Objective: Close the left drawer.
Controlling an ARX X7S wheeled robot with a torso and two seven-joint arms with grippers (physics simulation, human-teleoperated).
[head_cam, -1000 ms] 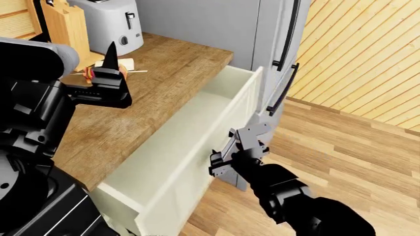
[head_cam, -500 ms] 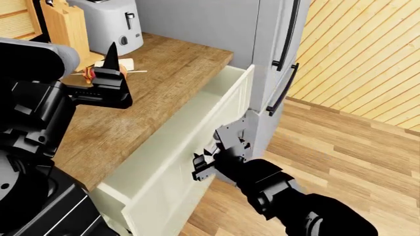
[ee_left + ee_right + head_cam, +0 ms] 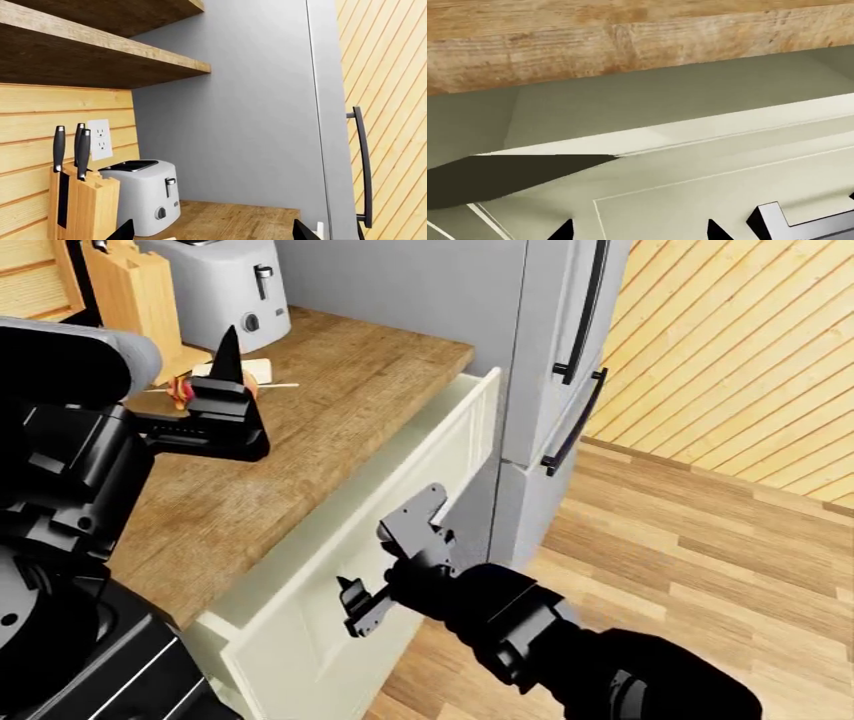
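Left wrist view: knife block (image 3: 80,210) with three dark handles stands against the wood-slat wall, white toaster (image 3: 145,196) just beside it on the wooden counter (image 3: 233,220). Wall socket (image 3: 99,139) above the block. Two wooden shelves (image 3: 100,60) overhead. Grey fridge (image 3: 267,125) fills the far side, its long black handle (image 3: 362,167) upright. Only two dark fingertips (image 3: 127,231) of the left gripper show at the frame edge, set well apart with nothing between them.

Head view: left gripper (image 3: 224,375) is raised over the counter (image 3: 307,430), one pointed finger up; whether it is spread is hard to judge from here. The left drawer (image 3: 374,530) sits under the counter edge, partly pulled out, a narrow strip of cream inside showing. Right gripper (image 3: 396,565) is against the drawer's front panel, fingers spread, grasping nothing. Fridge (image 3: 547,370) just beyond the drawer's far end. Toaster (image 3: 227,285) and knife block (image 3: 134,290) at the far left.

Right wrist view: close on the drawer front (image 3: 694,180), a recessed panel line visible, counter edge (image 3: 627,40) above. Two dark fingertips (image 3: 564,231) apart, a metal bracket (image 3: 787,222) beside them.
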